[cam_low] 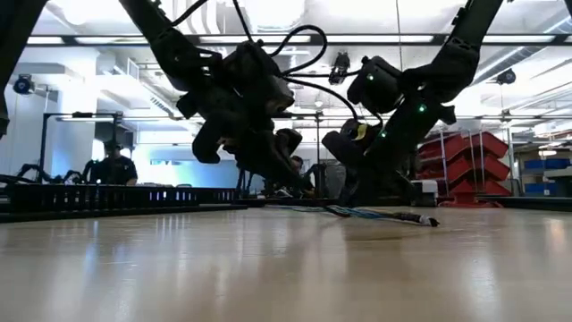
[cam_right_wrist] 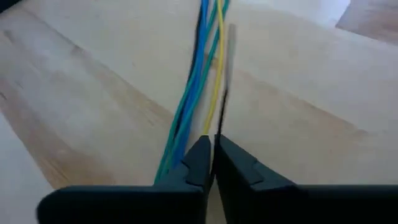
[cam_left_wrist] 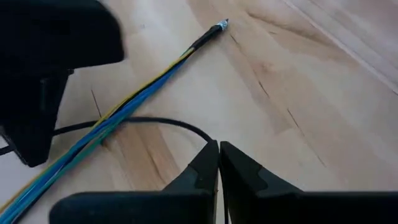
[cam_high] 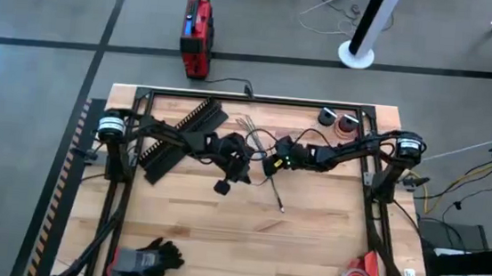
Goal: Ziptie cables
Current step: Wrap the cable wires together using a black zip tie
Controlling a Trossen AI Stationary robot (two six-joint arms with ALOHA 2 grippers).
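Both grippers, left (cam_left_wrist: 219,163) and right (cam_right_wrist: 213,155), meet mid-table over the cables (cam_left_wrist: 112,118), which lie flat on the table (cam_high: 326,243); left fingers pressed together, empty; right pinching a thin black strand; judgement: keep wires gathered and taut before cinching.

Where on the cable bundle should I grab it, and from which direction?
Grip the cables along the straight, tightly gathered run short of the capped tip, not the fanned end. The bundle lies flat on the table, so I'd come straight down, jaws spanning across its line. The left gripper looks shut, so it needs opening first.
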